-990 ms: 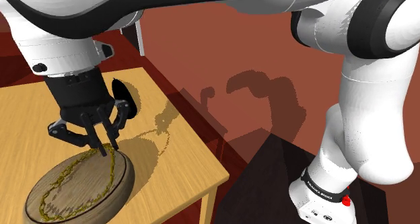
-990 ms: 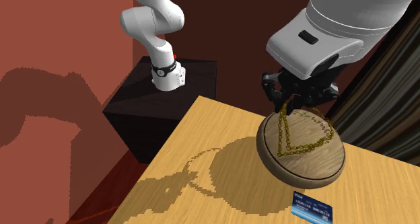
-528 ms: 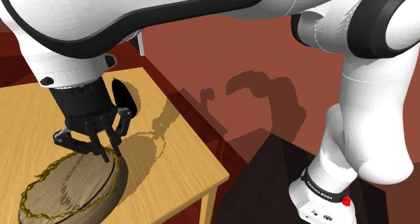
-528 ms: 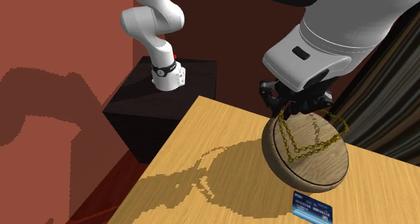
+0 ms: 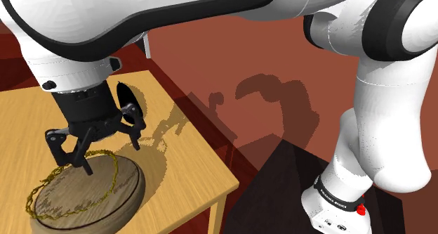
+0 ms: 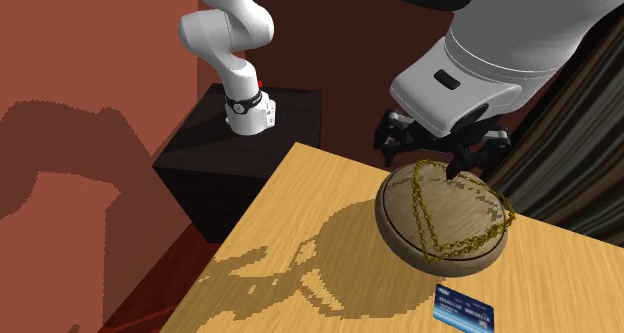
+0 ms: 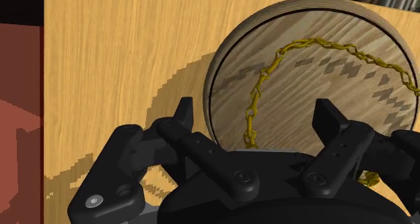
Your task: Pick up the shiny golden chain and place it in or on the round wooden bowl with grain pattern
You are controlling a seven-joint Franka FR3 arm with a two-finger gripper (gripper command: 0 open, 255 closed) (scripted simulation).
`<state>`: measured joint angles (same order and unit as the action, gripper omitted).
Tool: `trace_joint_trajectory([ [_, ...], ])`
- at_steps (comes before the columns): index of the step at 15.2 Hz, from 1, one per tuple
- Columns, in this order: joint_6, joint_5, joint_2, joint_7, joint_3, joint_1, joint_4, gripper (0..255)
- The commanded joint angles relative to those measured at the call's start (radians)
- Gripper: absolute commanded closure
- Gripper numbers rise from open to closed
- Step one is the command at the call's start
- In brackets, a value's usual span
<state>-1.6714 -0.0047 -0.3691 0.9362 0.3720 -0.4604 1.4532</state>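
A round wooden bowl (image 6: 400, 231) with grey-brown streaked grain and a thick rounded wall sits on the pale, straight-grained wooden table (image 6: 300, 211). The shiny golden chain (image 6: 440, 243), made of small linked loops, lies draped across the bowl's flat top, and one end trails over the rim. The all-black two-finger gripper (image 6: 440, 161) hangs just above the bowl's far edge with its fingers spread wide, clasping nothing. In the wrist view the hand's body covers the chain's (image 7: 259, 88) lower end and part of the bowl (image 7: 303, 81). A small blue card (image 6: 465, 309), its print too fine to read, lies near the bowl, toward the second exterior view's near edge.
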Motion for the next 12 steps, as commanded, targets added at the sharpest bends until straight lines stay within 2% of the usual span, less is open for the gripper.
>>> trace_joint_trajectory([
  [1,0.000,0.000,0.000,0.000,0.000,0.000,0.000,0],
  [5,0.144,-0.011,-0.037,0.006,-0.001,-0.012,-0.180,0],
  [12,0.144,-0.011,-0.037,0.006,-0.001,-0.012,-0.180,0],
])
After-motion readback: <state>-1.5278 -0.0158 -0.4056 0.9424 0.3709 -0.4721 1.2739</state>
